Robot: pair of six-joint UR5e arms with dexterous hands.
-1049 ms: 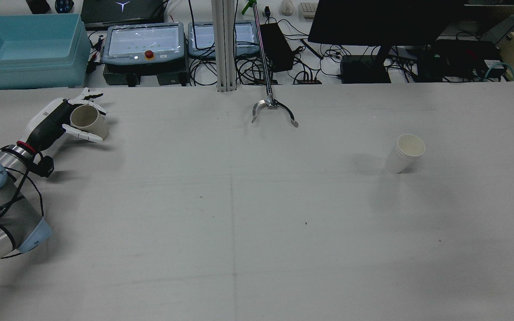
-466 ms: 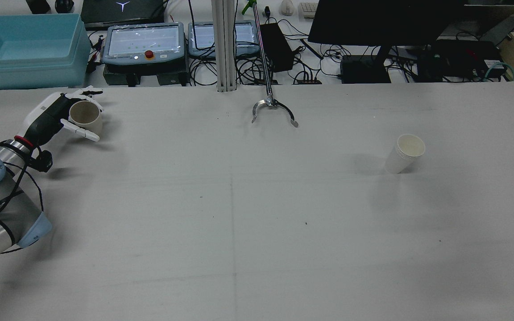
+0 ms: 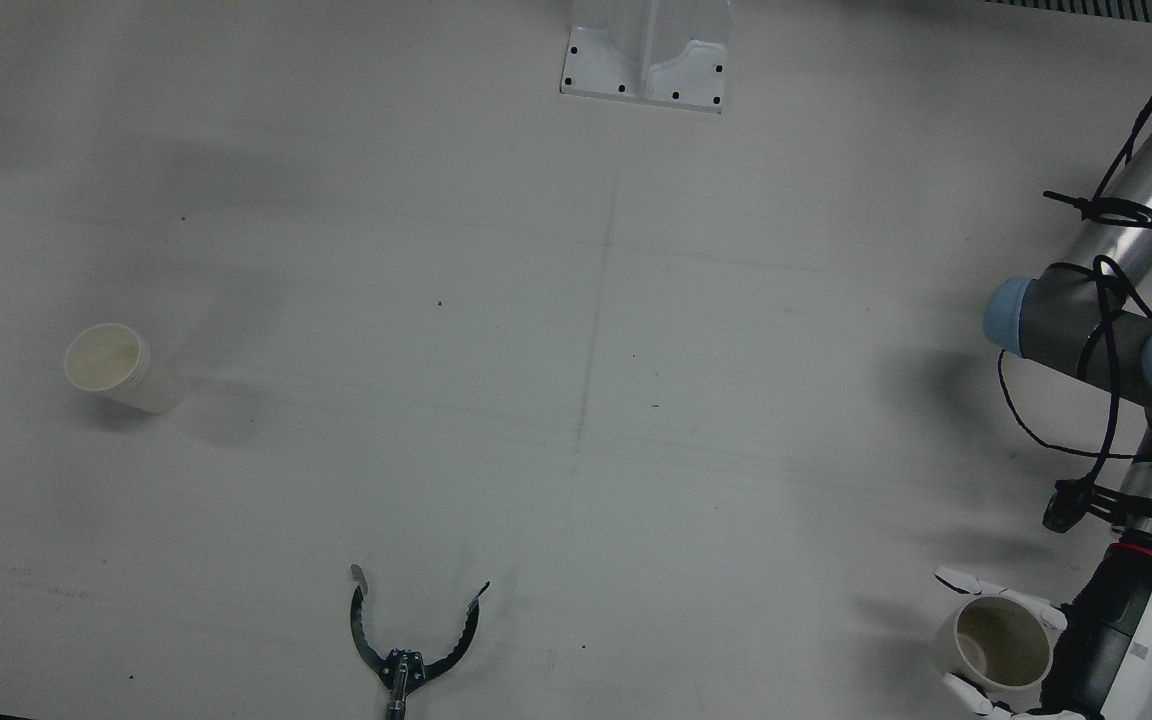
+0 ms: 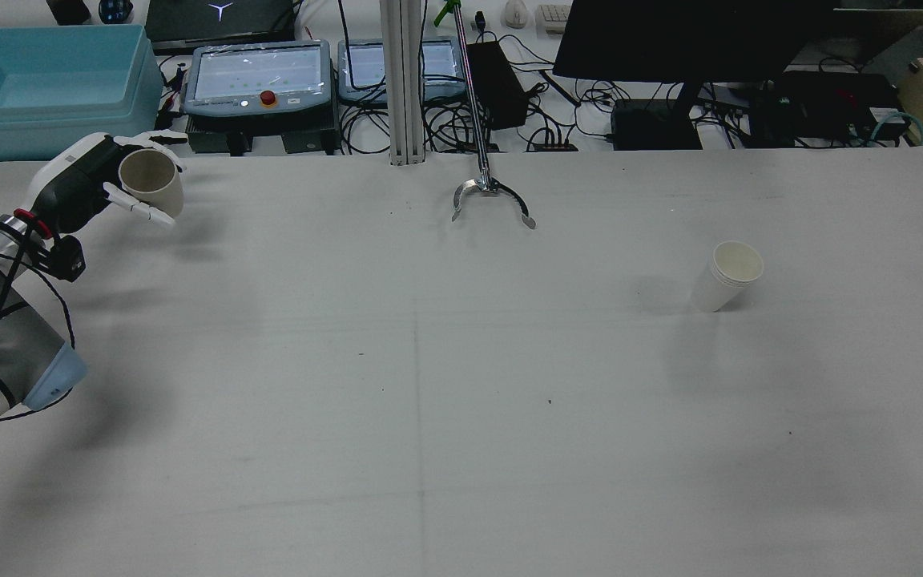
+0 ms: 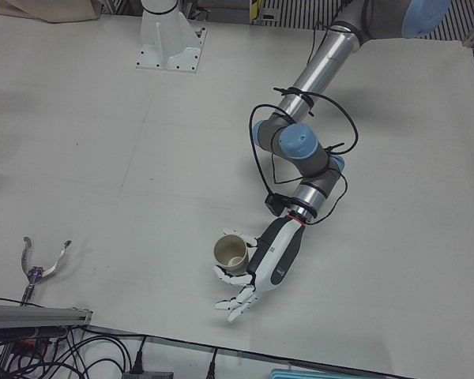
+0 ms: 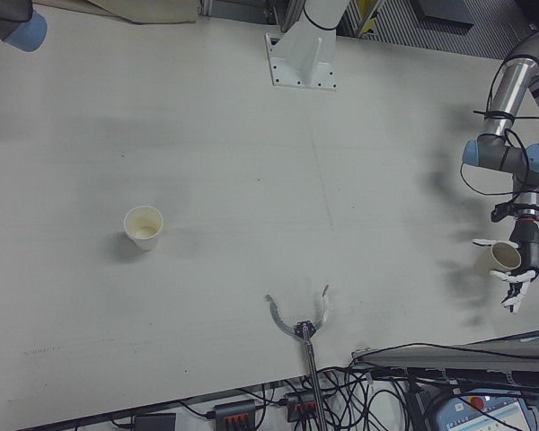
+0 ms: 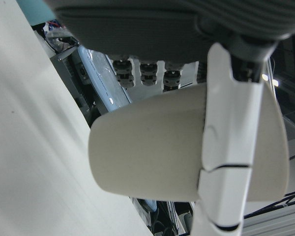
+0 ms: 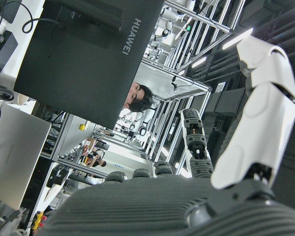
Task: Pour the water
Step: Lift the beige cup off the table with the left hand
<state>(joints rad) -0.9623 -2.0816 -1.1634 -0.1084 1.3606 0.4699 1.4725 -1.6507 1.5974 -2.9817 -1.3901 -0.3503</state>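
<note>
My left hand [image 4: 81,188] is shut on a beige paper cup [image 4: 151,180] and holds it a little above the table at the far left edge, near the back. The front view shows the cup [image 3: 996,645] mouth-up inside the left hand [image 3: 1106,640]. In the left hand view a white finger [image 7: 231,147] crosses the cup's wall [image 7: 152,152]. A white paper cup [image 4: 730,272] stands alone on the table's right half, far from both hands. My right hand [image 8: 152,206] shows only in its own view, fingers apart, holding nothing.
A metal grabber claw [image 4: 493,200] on a long rod rests at the table's back middle. Behind the table edge are a teal bin [image 4: 45,88], two teach pendants [image 4: 257,76], a post [image 4: 403,80] and a monitor [image 4: 694,36].
My left hand has raised the beige cup off the table and carried it back toward the far edge. The white cup and grabber claw have not moved.
</note>
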